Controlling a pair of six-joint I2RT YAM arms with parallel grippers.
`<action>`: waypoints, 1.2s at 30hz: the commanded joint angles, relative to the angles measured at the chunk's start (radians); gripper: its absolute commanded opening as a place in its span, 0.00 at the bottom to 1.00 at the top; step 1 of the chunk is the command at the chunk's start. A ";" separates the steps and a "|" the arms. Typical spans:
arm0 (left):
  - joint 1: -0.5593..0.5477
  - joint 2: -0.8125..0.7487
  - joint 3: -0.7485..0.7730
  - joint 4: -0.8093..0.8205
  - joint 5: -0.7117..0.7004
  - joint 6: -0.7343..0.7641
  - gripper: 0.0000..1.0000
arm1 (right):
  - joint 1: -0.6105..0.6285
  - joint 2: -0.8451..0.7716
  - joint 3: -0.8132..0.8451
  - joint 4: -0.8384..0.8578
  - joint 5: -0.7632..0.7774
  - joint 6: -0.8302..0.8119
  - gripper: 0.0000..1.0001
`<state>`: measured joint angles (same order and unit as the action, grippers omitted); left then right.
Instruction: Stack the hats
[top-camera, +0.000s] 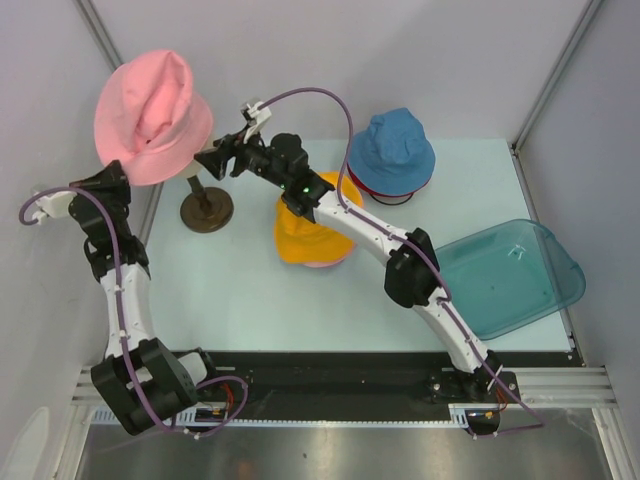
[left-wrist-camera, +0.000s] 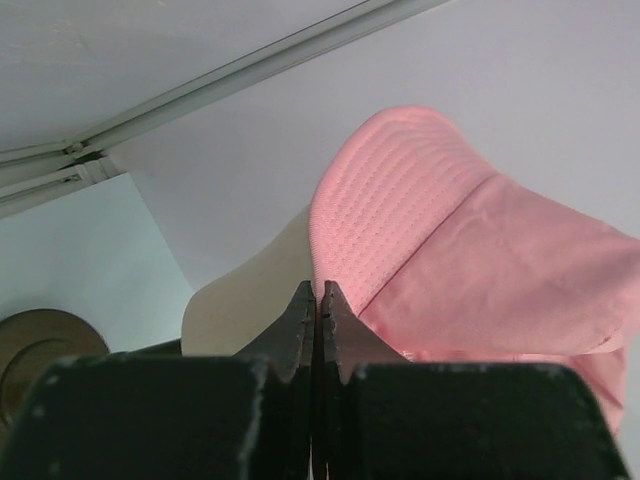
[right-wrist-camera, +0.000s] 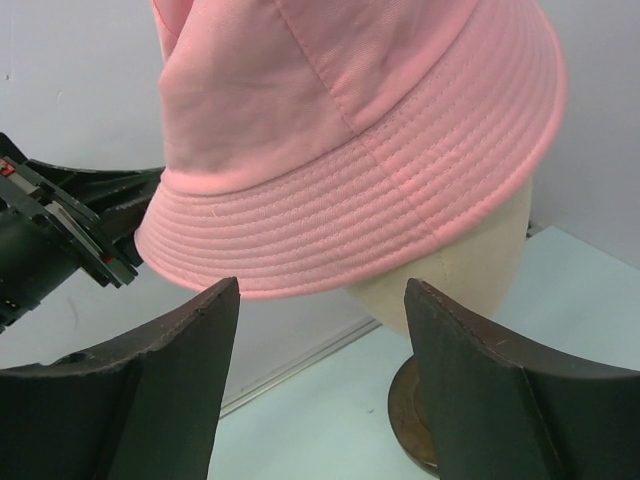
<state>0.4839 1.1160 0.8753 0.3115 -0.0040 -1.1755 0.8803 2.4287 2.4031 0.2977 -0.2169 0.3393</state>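
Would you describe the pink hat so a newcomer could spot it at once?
At the table's far left corner stands a beige mannequin head on a brown base. The pink hat tops it, the only hat raised; the blue hat and orange hat lie low.

**What the table carried**

We saw a pale table (top-camera: 230, 300) bearing a round brown base (top-camera: 207, 210) at the left and an orange hat (top-camera: 305, 240) mid-table. Farther back, a blue hat (top-camera: 392, 148) sat on a red hat (top-camera: 372, 190). A teal tray (top-camera: 560, 265) lay at the right edge.
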 joint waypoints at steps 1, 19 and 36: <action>-0.001 -0.019 -0.007 0.136 0.050 -0.062 0.14 | -0.004 -0.025 0.001 0.038 0.007 0.020 0.73; 0.001 -0.044 -0.036 0.275 0.108 -0.096 0.89 | -0.017 -0.003 0.011 0.084 0.004 0.037 0.74; -0.001 -0.143 -0.024 0.054 0.153 0.053 1.00 | -0.044 -0.033 -0.041 0.110 -0.027 0.070 0.75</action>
<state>0.4839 0.9970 0.8379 0.3927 0.1219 -1.1671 0.8410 2.4489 2.3806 0.3424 -0.2260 0.3927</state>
